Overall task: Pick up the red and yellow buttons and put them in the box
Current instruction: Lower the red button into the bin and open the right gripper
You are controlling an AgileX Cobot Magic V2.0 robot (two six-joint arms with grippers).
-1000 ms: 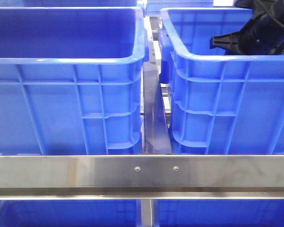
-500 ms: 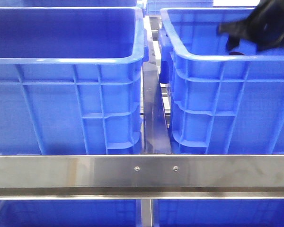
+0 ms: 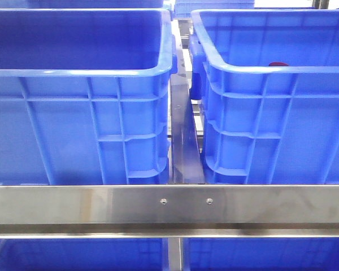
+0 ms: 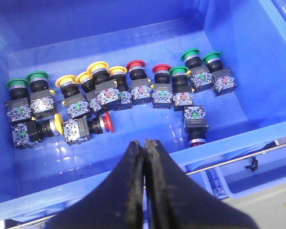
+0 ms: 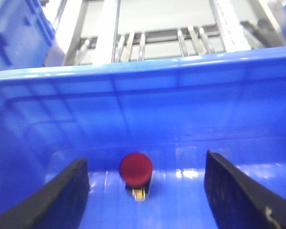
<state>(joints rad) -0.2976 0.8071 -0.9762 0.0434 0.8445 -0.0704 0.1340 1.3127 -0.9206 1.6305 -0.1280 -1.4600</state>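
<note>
Red button (image 5: pixel 136 168) blurred in box (image 5: pixel 133 100), perhaps upright, between spread fingers (image 5: pixel 62 198)

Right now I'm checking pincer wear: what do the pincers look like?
Both are matte black. The left pincer has two tapered fingers with rough, brownish worn inner edges. The right pincer shows two broad black fingers; a small pale scuff marks one. No cables show.

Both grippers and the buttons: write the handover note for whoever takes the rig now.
Left gripper: shut, empty, hovering over the supply crate.
Right gripper: open, empty, above the box.
Done: one red button stands alone on the box floor, between the open fingers but untouched.
Left: the supply crate holds a row of mixed buttons, among them yellow buttons and red ones; green buttons stay there.
</note>
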